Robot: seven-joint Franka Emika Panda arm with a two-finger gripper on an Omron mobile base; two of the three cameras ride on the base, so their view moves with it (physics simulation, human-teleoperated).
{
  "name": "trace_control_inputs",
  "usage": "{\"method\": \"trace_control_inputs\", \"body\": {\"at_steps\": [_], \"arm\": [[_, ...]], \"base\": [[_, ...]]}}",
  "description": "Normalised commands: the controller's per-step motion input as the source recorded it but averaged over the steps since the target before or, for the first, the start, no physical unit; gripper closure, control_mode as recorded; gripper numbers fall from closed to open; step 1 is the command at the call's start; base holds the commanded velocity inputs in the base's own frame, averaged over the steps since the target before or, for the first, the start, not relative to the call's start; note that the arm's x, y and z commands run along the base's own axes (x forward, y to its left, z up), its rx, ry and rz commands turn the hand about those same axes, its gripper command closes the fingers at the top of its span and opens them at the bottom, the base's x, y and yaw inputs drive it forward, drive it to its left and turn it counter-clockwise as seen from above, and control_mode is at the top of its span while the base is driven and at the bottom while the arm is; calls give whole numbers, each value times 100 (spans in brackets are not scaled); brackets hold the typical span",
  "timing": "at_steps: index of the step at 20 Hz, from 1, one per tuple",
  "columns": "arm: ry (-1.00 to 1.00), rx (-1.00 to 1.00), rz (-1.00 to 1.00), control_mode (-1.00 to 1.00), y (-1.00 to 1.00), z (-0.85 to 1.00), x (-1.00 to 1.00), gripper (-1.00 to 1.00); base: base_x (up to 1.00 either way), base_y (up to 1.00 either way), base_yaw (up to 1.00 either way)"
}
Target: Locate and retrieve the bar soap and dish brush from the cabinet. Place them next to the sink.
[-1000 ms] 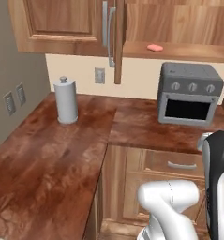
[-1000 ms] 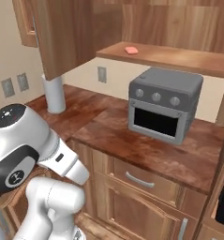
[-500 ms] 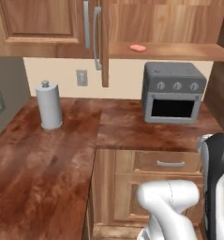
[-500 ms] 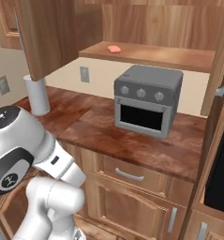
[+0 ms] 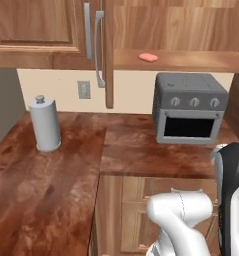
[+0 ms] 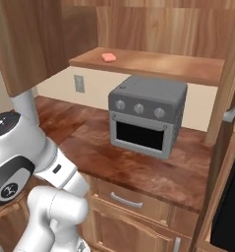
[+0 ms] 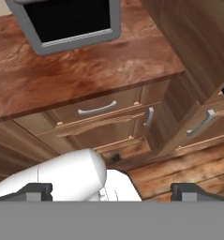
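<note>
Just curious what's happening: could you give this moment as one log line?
bar soap: on cabinet shelf | gripper: open, empty | toaster oven: on counter

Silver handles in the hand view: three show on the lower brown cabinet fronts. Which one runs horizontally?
The curved silver pull on the wide drawer front just under the wooden counter edge. The other two handles stand more upright, on the door fronts further right.

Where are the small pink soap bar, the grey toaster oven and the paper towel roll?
Small flat salmon-pink bar soap [image 5: 148,57]: left base view, middle of its top.
Boxy grey toaster oven [image 6: 147,116]: right base view, front panel just below the knobs.
Upright grey paper towel roll [image 5: 45,126]: left base view, middle of its side.
</note>
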Motion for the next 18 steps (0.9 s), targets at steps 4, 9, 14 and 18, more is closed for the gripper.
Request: {"method": "trace_control_inputs", "body": {"at_steps": [4,9,14,18], "arm": [[0,0,0,100,0,0,0,-100],[0,0,0,100,0,0,0,-100],[0,0,0,100,0,0,0,-100],[0,0,0,100,0,0,0,-100]], "base": [[44,-8,0],[32,-9,0],[32,-17,0],[36,-13,-3]]}}
